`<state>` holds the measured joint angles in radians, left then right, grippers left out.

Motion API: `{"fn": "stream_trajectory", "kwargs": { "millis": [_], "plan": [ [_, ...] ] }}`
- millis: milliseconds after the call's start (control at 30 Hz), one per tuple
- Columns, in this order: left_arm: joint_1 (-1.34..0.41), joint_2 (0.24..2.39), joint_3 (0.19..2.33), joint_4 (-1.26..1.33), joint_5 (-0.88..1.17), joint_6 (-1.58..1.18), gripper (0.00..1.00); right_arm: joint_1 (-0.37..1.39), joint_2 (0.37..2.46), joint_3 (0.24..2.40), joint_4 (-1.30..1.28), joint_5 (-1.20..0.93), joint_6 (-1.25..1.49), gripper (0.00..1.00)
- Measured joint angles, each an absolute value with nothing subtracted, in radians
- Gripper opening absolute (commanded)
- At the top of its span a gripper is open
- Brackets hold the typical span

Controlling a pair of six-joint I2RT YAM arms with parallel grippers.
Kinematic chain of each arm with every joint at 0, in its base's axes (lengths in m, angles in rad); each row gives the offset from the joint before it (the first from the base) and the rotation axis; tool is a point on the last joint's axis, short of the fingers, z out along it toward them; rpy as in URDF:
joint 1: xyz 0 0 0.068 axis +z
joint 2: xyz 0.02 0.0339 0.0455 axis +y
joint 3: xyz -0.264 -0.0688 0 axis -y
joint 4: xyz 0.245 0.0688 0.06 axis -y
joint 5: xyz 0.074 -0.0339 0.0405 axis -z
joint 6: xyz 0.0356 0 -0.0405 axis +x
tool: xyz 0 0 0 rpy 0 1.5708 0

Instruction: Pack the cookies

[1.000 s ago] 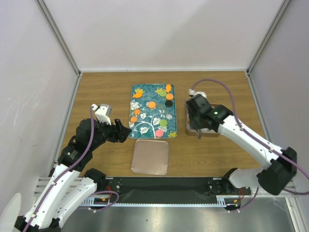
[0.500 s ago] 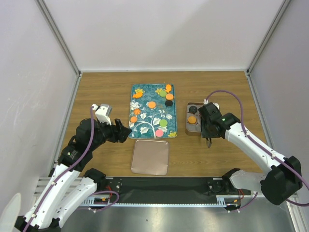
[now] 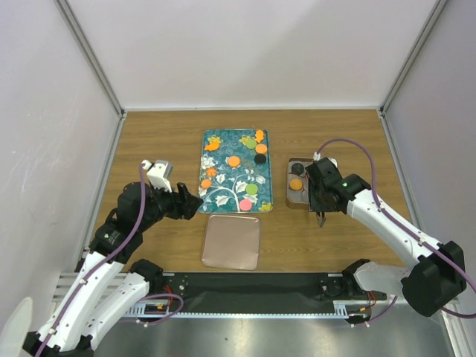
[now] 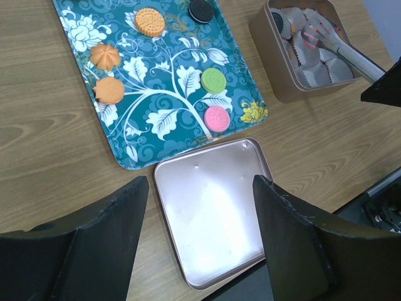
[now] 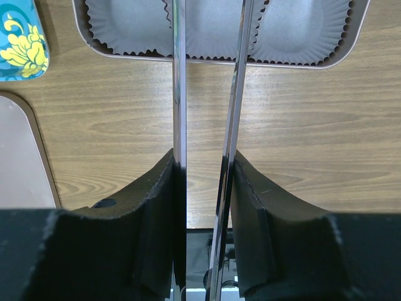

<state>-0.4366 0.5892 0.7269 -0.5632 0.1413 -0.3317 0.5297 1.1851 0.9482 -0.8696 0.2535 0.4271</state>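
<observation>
Over on the right, the right gripper (image 5: 203, 169) has its jaws clamped on a pair of metal tongs (image 5: 177, 75), whose blades reach out over the near edge of the tin (image 4: 270, 58) lined with paper cups. Two of the cookies (image 3: 296, 184) sit in that tin, an orange one and a dark one (image 3: 297, 168) behind it. More lie on the patterned tray (image 3: 205, 160): a round orange one (image 4: 150, 21), a black one (image 4: 200, 9), a green one (image 4: 213, 80) and a pink one (image 4: 217, 118). The left gripper (image 4: 200, 188) hangs by the near left corner of the patterned tray, jaws spread wide, holding nothing.
</observation>
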Motion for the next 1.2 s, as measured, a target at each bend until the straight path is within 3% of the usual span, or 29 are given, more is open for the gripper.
{"fn": "stream_trajectory", "kwargs": {
  "millis": [1200],
  "plan": [
    [-0.437, 0.588, 0.727, -0.563, 0.141, -0.332, 0.74, 0.528, 1.216, 0.937, -0.869, 0.254, 0.437, 0.47]
  ]
}}
